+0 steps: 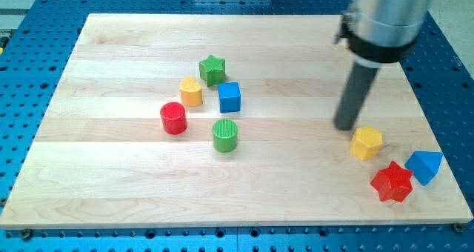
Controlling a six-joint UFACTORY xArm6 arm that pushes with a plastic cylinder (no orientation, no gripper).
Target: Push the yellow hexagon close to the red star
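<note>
The yellow hexagon lies at the view's lower right on the wooden board. The red star lies just below and right of it, a small gap between them. My tip stands on the board just up and left of the yellow hexagon, close to its edge; I cannot tell whether it touches. The dark rod rises from the tip to the silver arm at the view's top right.
A blue block sits right of the red star, near the board's right edge. In the middle left stand a green star, a yellow block, a blue cube, a red cylinder and a green cylinder.
</note>
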